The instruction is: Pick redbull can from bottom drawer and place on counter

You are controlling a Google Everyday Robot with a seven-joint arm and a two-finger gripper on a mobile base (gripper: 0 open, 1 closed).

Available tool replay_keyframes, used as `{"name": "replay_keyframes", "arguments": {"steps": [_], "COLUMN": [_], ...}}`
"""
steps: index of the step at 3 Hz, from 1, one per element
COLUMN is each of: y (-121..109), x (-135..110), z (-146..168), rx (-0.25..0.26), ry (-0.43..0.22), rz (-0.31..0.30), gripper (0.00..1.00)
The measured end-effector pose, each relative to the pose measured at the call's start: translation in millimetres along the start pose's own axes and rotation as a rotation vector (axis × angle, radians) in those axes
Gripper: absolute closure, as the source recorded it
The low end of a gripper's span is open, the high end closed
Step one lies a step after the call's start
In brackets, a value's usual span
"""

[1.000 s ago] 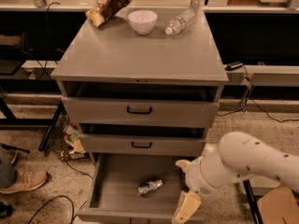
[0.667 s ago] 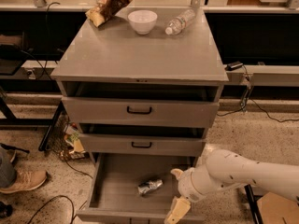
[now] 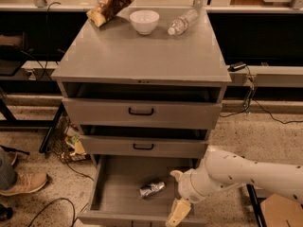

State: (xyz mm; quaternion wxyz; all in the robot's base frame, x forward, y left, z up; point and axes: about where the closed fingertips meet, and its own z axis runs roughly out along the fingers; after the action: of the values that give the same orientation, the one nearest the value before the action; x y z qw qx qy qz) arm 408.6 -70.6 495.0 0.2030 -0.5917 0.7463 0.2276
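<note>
The redbull can (image 3: 152, 188) lies on its side on the floor of the open bottom drawer (image 3: 113, 200), slightly right of the middle. My gripper (image 3: 176, 195) is at the end of the white arm that comes in from the lower right. It hangs over the right part of the drawer, just right of the can and apart from it. One cream finger (image 3: 178, 213) points down over the drawer's front edge, the other (image 3: 176, 175) sits higher near the back; the jaws stand open and empty. The counter (image 3: 142, 56) is the grey cabinet top above.
On the counter's far edge are a chip bag (image 3: 111, 4), a white bowl (image 3: 144, 21) and a clear water bottle (image 3: 182, 21). The two upper drawers (image 3: 142, 111) are slightly ajar. A person's shoe (image 3: 23, 182) and cables lie on the floor at left. A cardboard box (image 3: 281, 211) sits lower right.
My arm has swung left and down, bringing the gripper from beside the drawer's right edge to over the drawer, closer to the can. The can has not moved.
</note>
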Motion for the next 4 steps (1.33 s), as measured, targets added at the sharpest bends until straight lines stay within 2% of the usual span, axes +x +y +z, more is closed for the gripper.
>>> {"name": "replay_keyframes", "arguments": {"steps": [1, 2, 3, 4], "y": [-39.9, -89.0, -145.5, -145.6], "x": [13.3, 40.1, 78.8, 78.9], "z": [29.2, 67.1, 119.9, 120.0], "rx": [0.022, 0.042, 0.058, 0.058], "ry": [0.009, -0.001, -0.024, -0.024], "rz": [-0.092, -0.162, -0.150, -0.150], "gripper": [0.00, 0.00, 0.00, 0.00]}}
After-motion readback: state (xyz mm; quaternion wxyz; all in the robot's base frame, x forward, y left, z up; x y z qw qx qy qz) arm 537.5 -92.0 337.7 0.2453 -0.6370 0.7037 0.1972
